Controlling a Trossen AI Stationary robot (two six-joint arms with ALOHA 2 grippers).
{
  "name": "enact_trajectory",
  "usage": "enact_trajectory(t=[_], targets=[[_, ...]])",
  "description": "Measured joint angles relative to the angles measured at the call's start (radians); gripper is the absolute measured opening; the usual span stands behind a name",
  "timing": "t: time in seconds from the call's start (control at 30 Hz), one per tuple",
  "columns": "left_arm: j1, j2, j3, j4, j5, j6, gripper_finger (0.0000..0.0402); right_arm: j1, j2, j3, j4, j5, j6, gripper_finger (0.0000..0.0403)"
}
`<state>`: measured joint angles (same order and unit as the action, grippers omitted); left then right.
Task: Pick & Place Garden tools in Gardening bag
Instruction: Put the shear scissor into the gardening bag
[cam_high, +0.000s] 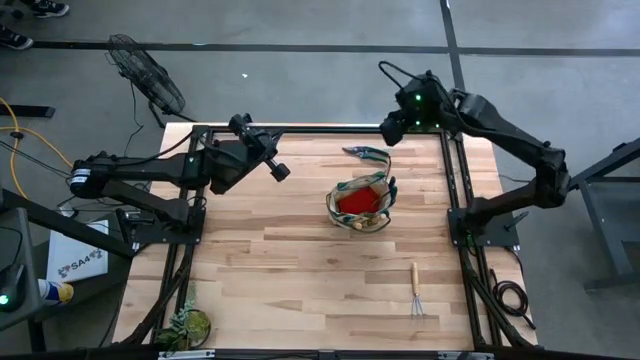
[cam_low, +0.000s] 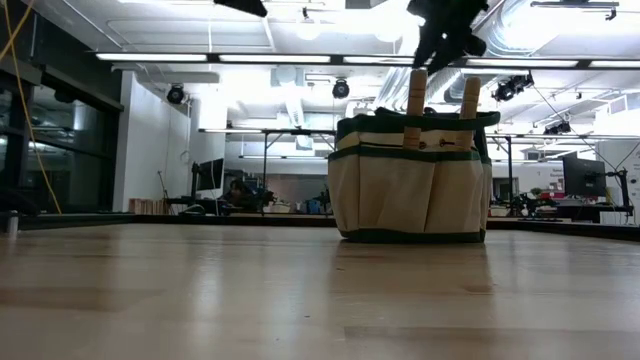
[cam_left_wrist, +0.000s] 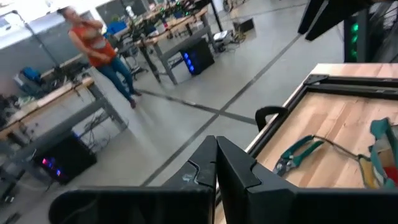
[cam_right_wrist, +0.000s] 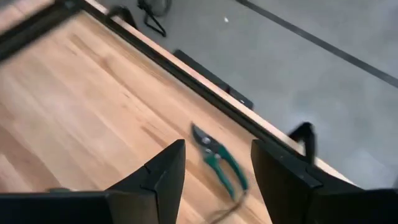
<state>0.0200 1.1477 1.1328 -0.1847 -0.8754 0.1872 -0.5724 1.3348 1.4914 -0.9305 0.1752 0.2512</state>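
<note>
The tan gardening bag (cam_high: 360, 203) with green trim stands upright mid-table, with a red cloth (cam_high: 352, 203) inside. In the low view two wooden handles (cam_low: 415, 105) stick up out of the bag (cam_low: 412, 180). Green-handled pruners (cam_high: 365, 153) lie flat near the table's far edge, behind the bag. A wooden-handled hand rake (cam_high: 416, 290) lies flat at the near right. My right gripper (cam_right_wrist: 217, 165) is open above the pruners (cam_right_wrist: 219, 160), clear of them. My left gripper (cam_left_wrist: 216, 165) is shut and empty, raised at the far left; its view shows the pruners (cam_left_wrist: 298, 155).
A leafy plant clump (cam_high: 188, 325) sits at the table's near left corner. Black frame rails (cam_high: 455, 190) run along the table's left, right and far edges. Bare wood (cam_high: 290, 270) lies between the bag and the near edge. A person (cam_left_wrist: 93, 43) walks far off in the room.
</note>
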Motion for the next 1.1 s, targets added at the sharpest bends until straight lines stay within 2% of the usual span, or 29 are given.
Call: enact_trajectory(t=[0.13, 0.23, 0.37, 0.5, 0.83, 1.1], targets=[[0.001, 0.000, 0.000, -0.062, -0.031, -0.069, 0.0000, -0.080, 0.004, 0.000, -0.014, -0.036, -0.078, 0.0176], [0.029, 0.000, 0.000, -0.111, -0.018, -0.150, 0.0000, -0.146, 0.018, 0.000, -0.013, -0.090, -0.120, 0.0176], [0.099, 0.000, 0.000, -0.205, 0.061, -0.311, 0.0000, -0.218, 0.056, 0.000, -0.013, -0.169, -0.179, 0.0176], [0.197, 0.005, 0.000, -0.274, 0.164, -0.402, 0.0000, -0.262, 0.100, 0.000, -0.019, -0.241, -0.226, 0.0176], [0.456, 0.077, -0.002, -0.286, 0.420, -0.383, 0.0000, -0.328, 0.224, 0.000, -0.062, -0.313, -0.361, 0.0176], [0.611, 0.213, -0.001, -0.203, 0.608, -0.350, 0.0000, -0.348, 0.295, 0.000, -0.159, -0.312, -0.387, 0.0176]])
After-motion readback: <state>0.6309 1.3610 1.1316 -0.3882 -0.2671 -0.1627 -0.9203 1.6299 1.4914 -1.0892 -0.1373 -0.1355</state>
